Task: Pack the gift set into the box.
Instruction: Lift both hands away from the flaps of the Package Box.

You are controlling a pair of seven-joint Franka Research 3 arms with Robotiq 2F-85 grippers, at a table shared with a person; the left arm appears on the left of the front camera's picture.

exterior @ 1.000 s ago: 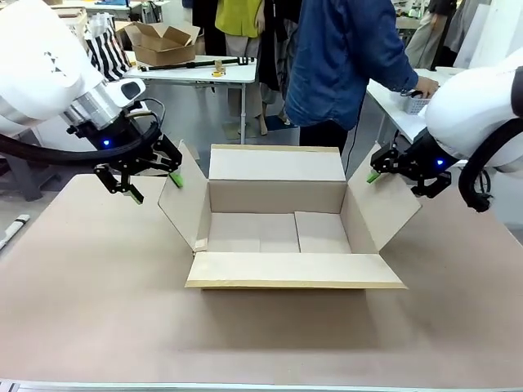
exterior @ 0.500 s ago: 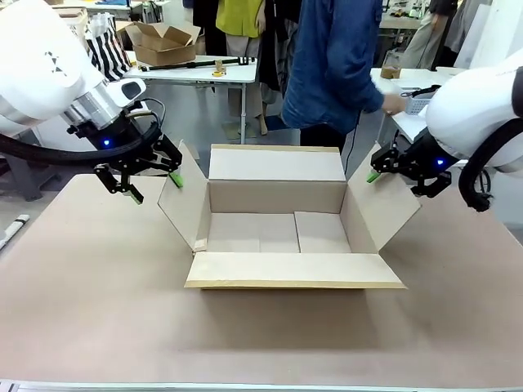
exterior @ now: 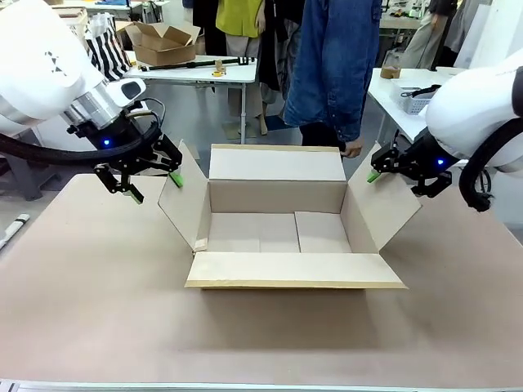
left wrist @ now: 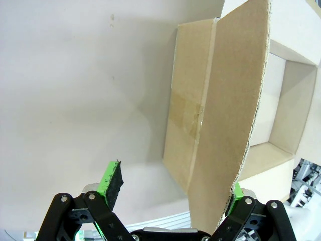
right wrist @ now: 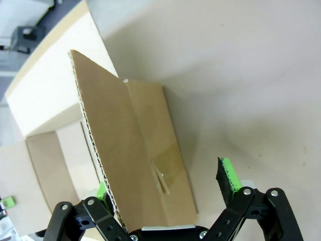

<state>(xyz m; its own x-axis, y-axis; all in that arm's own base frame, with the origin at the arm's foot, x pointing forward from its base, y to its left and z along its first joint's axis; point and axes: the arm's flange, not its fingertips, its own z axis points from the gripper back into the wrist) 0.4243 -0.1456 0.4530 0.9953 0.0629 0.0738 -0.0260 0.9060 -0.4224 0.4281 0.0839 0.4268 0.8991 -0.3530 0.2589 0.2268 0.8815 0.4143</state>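
A large plain brown corrugated cardboard box (exterior: 278, 196) sits mid-table on the pale brown board-topped table (exterior: 98, 286), somewhat nearer the far edge, with all four flaps turned outward. The near flap lies almost flat toward the near edge, the far flap stands upright, and the two side flaps slant out to left and right. Inside, the floor shows two bottom panels meeting at a seam (a little right of centre).

The black, green-padded left gripper (exterior: 155, 186) hangs at the top edge of the left side flap with its jaws apart. In the left wrist view the flap rises between its fingers, hard by one pad and well clear of the other pad (left wrist: 111, 179). The right gripper (exterior: 399, 183) straddles the right side flap the same way, jaws apart. In the right wrist view the flap's edge runs close to one finger and the other pad (right wrist: 228, 173) stands free over bare table. Whether either flap actually touches a pad I cannot tell.

A person in a blue denim jacket (exterior: 335, 57) stands at the far edge, one hand (exterior: 353, 149) hanging just behind the box's far right corner. Farther back a white table carries a small brown carton with ragged flaps (exterior: 163, 41) and a black-and-white striped bag (exterior: 108, 51). A small pale basket (exterior: 417, 100) sits on a white side table to the right.

Half a second ago that hand was stretched toward the basket; now it hangs by the box. Box and grippers are unchanged.
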